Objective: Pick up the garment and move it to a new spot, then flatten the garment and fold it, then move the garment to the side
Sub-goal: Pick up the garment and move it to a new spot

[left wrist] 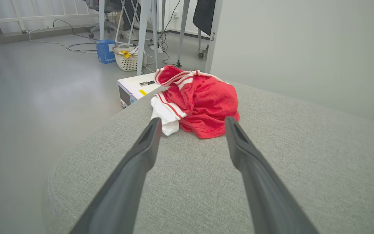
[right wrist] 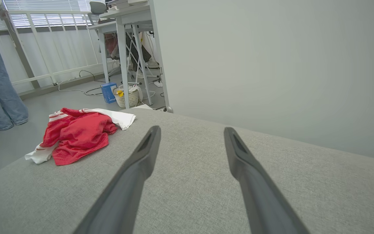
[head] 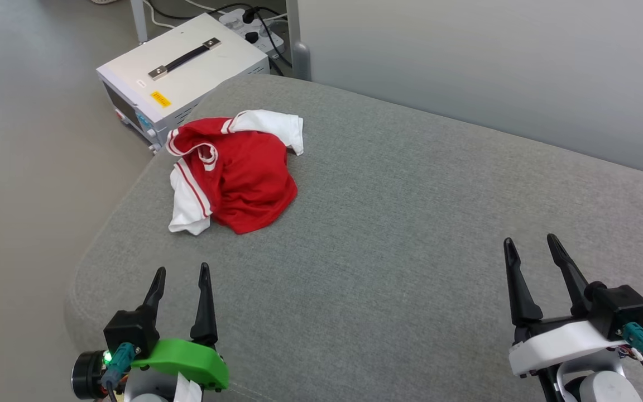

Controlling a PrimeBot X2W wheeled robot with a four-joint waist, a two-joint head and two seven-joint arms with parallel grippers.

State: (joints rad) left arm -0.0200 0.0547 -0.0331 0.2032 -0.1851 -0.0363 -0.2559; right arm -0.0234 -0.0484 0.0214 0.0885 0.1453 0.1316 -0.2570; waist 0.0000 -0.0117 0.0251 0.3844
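Grey upholstered surface (head: 411, 223). Garment (head: 243, 178) crumpled, unheld. Left gripper (head: 182, 269), right gripper (head: 531, 239) well apart from garment; fingers (head: 205, 304) spread, empty.

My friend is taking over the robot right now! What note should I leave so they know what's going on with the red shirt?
The left gripper is open and empty, at the near side of the grey fabric cushion, pointing toward the shirt.
The right gripper is open and empty, well off to the shirt's right.
The red T-shirt with white sleeves and striped trim lies crumpled in a heap near the cushion's far left edge, close to a white metal box with a black handle on the floor.
Done: nothing yet.
Left: pick the shirt up, move it, flatten it, fold it, set it aside.
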